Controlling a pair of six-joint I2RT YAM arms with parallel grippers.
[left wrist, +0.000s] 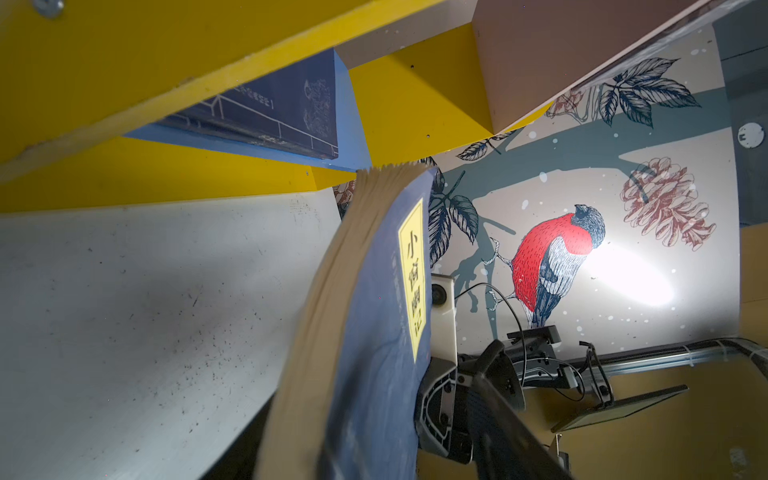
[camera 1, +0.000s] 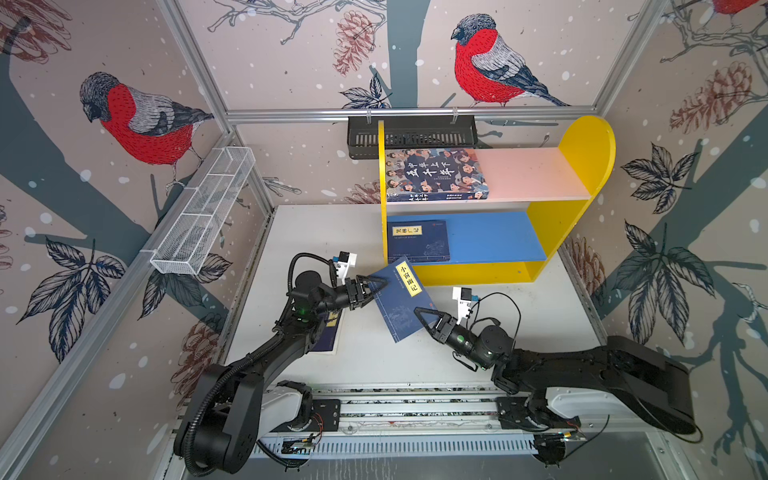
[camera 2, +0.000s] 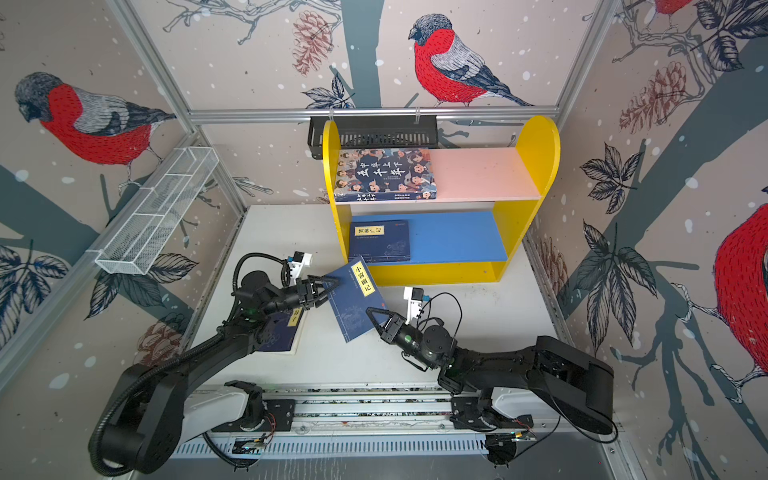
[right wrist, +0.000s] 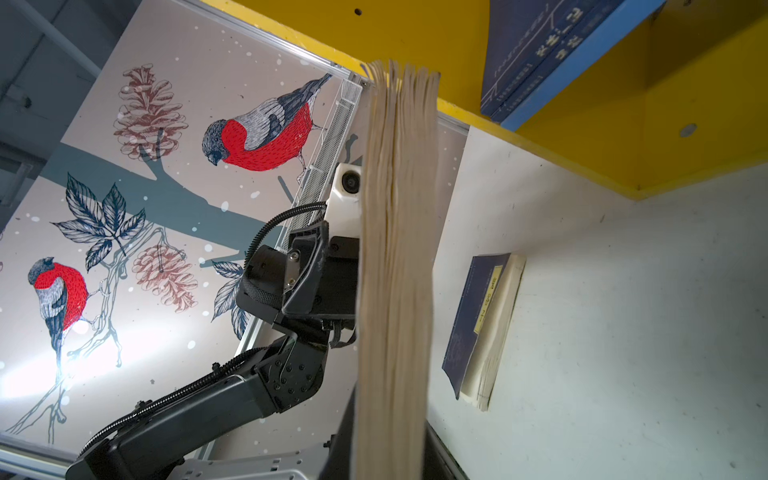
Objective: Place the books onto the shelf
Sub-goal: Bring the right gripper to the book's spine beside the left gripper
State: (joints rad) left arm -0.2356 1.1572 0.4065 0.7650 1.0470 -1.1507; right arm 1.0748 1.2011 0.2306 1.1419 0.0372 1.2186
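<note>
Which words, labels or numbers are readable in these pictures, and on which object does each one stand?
"小窗幽记": yellow label on the raised navy book.
"笑林广记": yellow label on the shelved navy book, lying on the blue board.
"中华上下五千年": cover of the large book on the pink board; its smaller print is unreadable.
Tabletop navy book, lying on the table: label too blurred to read.

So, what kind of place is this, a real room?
Most likely a robot test cell, not a real room: an aluminium frame holds bird-print panels, the left arm and right arm sit on a rail, and the yellow shelf and navy book look like props.
</note>
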